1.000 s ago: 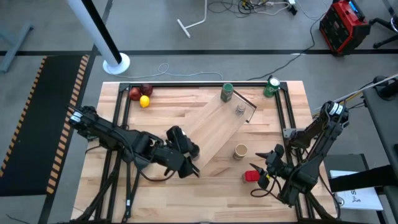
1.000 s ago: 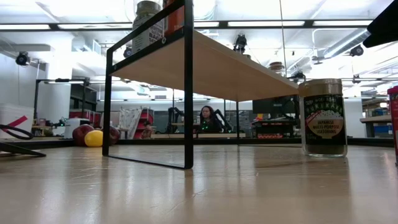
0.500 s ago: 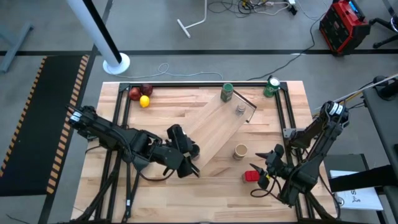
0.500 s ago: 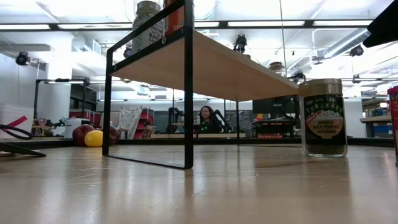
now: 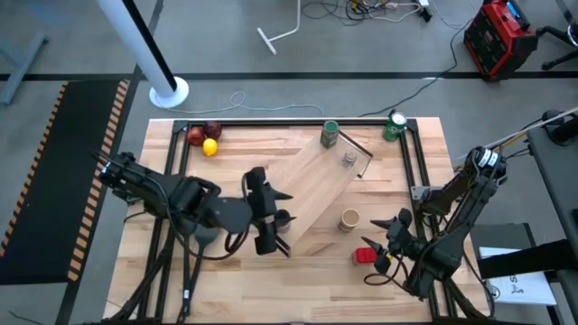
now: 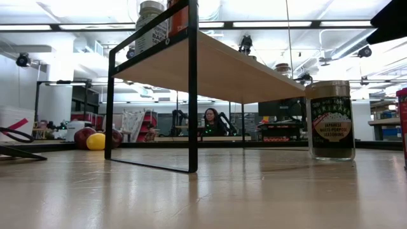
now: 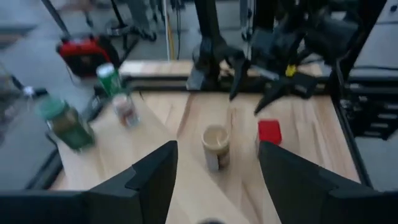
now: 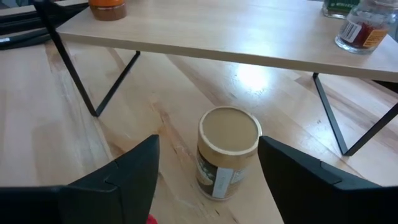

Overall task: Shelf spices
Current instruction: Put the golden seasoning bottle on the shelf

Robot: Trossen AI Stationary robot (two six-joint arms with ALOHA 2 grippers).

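Wooden planks make up the big desk (image 5: 226, 280), and a grey floor with cables lies behind it. On the desk stands the long, slanted, light-wood shelf with thin black bars at its ends (image 5: 312, 190).

Some spices are already up on the shelf: a jar with a green top (image 5: 330, 134) at the far end, a little jar with a silvery top (image 5: 349, 160) near it, and a jar with an orange label (image 8: 107, 9) at the other end. Two jars wait on the desk. One is the round jar with a tan top (image 8: 227, 151), just beside the shelf. The other is the jar with a red square top (image 5: 364, 255), a bit nearer the desk's front edge.

So the job looks about half done. The step in hand is picking up the next jar.

The right gripper (image 8: 208, 177) hangs low near the tan-topped jar, pointing straight at it. Its jaws are spread wide and hold nothing. The left gripper (image 7: 214, 186) sits by the low end of the shelf. Its jaws are wide apart too, and empty.

Next, I think the right gripper should slide forward so the tan-topped jar sits between its jaws, squeeze it, and lift it up onto a bare part of the shelf.
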